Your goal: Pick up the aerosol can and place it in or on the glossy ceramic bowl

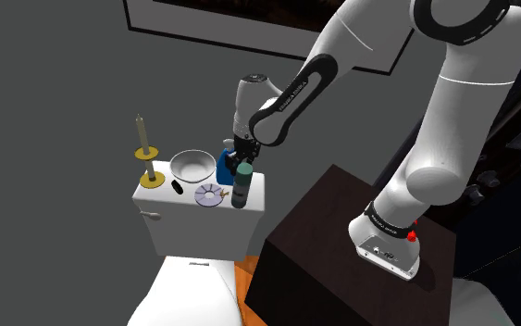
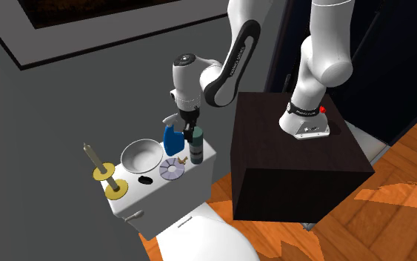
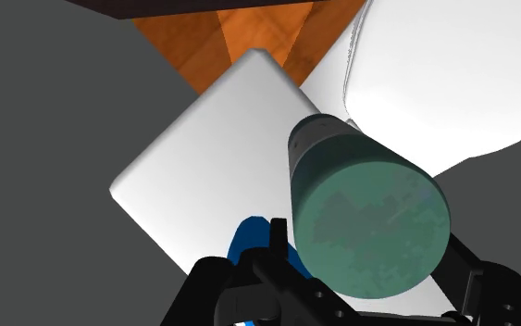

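Note:
A grey-green aerosol can (image 1: pixel 242 187) stands upright on the white toilet tank lid (image 1: pixel 170 199), near the lid's end by the stand. My black gripper (image 1: pixel 243 156) comes down on it from above and is still open around its upper part. In the wrist view the can's round top (image 3: pixel 369 218) sits between my two open fingers (image 3: pixel 269 264). The white glossy bowl (image 1: pixel 191 167) rests on the lid toward the shoulder view's left of the can, with nothing in it. The second exterior view shows the can (image 2: pixel 197 148) under the gripper (image 2: pixel 191 127) and the bowl (image 2: pixel 141 156) beside it.
A blue bottle (image 1: pixel 226 167) stands right behind the can, close to my fingers. A silver disc (image 1: pixel 209 195) lies between bowl and can. A candle on a yellow holder (image 1: pixel 143 150) stands at the lid's far end. The dark stand (image 1: pixel 341 250) rises beside the toilet.

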{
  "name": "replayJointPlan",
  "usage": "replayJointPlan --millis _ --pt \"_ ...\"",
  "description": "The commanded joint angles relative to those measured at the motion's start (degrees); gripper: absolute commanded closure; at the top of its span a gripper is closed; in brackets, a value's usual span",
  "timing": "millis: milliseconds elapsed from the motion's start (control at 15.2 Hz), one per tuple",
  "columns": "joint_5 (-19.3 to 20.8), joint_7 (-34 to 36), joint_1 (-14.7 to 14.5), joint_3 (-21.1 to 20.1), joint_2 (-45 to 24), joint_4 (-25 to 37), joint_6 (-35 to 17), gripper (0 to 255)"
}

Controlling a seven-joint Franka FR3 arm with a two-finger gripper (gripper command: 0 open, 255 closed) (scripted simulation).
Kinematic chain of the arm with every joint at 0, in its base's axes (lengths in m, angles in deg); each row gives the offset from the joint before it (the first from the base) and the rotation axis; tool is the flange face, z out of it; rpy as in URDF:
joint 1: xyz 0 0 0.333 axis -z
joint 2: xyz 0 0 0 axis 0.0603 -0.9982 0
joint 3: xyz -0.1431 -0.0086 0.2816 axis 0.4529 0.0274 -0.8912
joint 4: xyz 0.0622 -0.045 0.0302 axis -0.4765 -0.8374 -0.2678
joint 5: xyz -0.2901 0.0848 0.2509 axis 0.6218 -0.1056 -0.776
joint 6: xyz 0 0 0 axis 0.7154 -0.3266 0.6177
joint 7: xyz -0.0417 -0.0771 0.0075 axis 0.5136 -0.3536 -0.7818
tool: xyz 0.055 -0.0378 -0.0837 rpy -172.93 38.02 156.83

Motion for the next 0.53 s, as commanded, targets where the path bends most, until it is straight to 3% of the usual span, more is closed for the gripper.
replayJointPlan --millis 0,462 --pt "-0.73 -0.53 0.29 -0.42 1.63 -0.02 1.54 255" --pt "-3.09 -2.17 0.90 -1.39 6.92 0.03 6.74 255"
